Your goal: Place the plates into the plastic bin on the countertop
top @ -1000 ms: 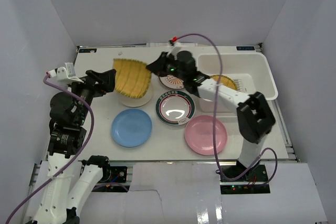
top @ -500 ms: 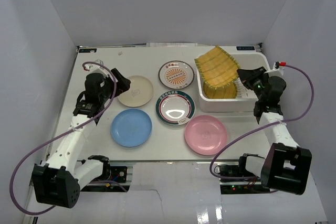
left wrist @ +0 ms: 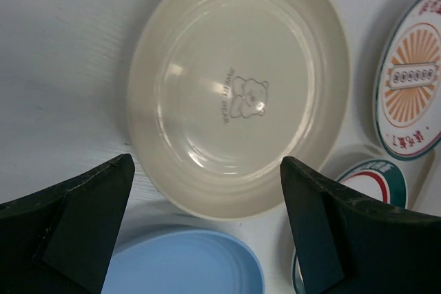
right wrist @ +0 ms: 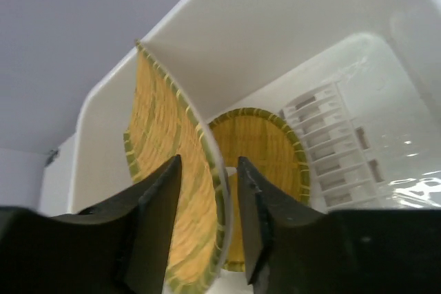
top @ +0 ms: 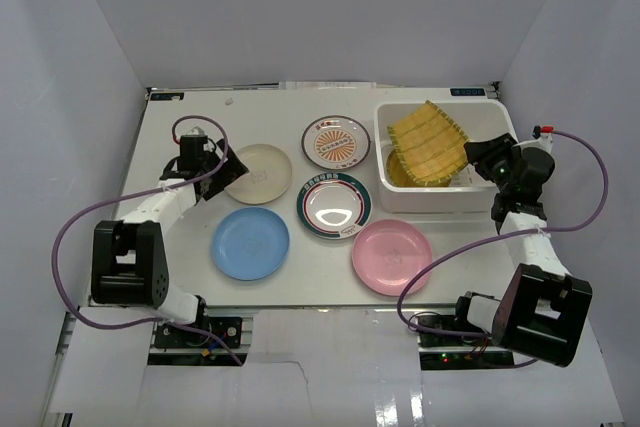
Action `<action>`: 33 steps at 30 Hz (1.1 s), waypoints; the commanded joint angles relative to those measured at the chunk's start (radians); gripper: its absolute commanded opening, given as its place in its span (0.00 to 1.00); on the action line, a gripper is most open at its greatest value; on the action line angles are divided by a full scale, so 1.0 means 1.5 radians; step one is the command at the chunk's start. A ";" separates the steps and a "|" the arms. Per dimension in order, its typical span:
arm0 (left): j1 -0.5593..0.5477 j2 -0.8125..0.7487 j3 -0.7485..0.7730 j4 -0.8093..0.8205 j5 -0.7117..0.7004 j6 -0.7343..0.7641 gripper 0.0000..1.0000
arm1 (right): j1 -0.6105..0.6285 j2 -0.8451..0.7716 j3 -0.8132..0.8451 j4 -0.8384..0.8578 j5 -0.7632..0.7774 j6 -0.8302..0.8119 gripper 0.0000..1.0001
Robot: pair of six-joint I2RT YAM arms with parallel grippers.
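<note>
A yellow woven plate (top: 428,142) (right wrist: 165,170) stands on edge, tilted, inside the plastic bin (top: 500,122) (right wrist: 275,46). My right gripper (top: 478,157) (right wrist: 209,163) is open, one finger on each side of that plate's rim. A second yellow woven plate (right wrist: 265,163) lies flat on the bin floor. My left gripper (top: 228,162) (left wrist: 207,163) is open wide just above the cream plate's (top: 258,173) (left wrist: 238,87) near edge. On the countertop (top: 200,117) lie the blue plate (top: 250,243) (left wrist: 186,263), the green-rimmed plate (top: 334,206), the orange-sunburst plate (top: 336,141) (left wrist: 410,84) and the pink plate (top: 392,256).
A ribbed white rack (right wrist: 331,135) sits moulded in the bin floor at the right. Grey walls close in the table on three sides. A purple cable (top: 580,197) loops beside the right arm.
The yellow plate travelled from above the cream plate to the bin and has sunk lower into it. The right jaws have spread apart from its rim. The left gripper stays by the cream plate.
</note>
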 commanded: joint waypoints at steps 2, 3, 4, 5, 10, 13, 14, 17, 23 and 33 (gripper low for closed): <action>0.041 0.040 0.027 0.025 0.026 -0.018 0.98 | -0.004 0.003 0.061 -0.056 0.030 -0.072 0.65; 0.048 0.059 0.026 0.029 0.034 -0.018 0.98 | -0.004 -0.009 0.066 -0.070 0.032 -0.077 0.72; 0.065 0.069 0.027 0.030 0.037 -0.018 0.98 | -0.004 -0.015 0.075 -0.074 0.032 -0.081 0.78; 0.074 0.077 0.028 0.032 0.040 -0.015 0.97 | -0.004 -0.022 0.079 -0.077 0.028 -0.085 0.84; 0.088 0.118 0.031 0.060 0.067 -0.006 0.91 | 0.017 -0.069 0.092 -0.087 -0.030 -0.083 0.82; 0.087 0.126 0.037 0.070 0.069 -0.004 0.81 | 0.129 -0.096 0.090 -0.103 -0.031 -0.107 0.74; 0.087 0.131 0.040 0.070 0.068 -0.004 0.76 | 0.174 -0.101 0.089 -0.114 -0.019 -0.122 0.73; 0.088 0.136 0.046 0.071 0.064 -0.001 0.67 | 0.466 -0.090 0.059 -0.115 0.044 -0.161 0.69; 0.088 0.145 0.041 0.075 0.050 0.001 0.50 | 0.763 0.070 0.049 -0.082 0.186 -0.143 0.65; 0.106 0.167 0.053 0.061 0.023 0.019 0.04 | 0.914 0.337 0.206 -0.099 0.320 -0.104 0.72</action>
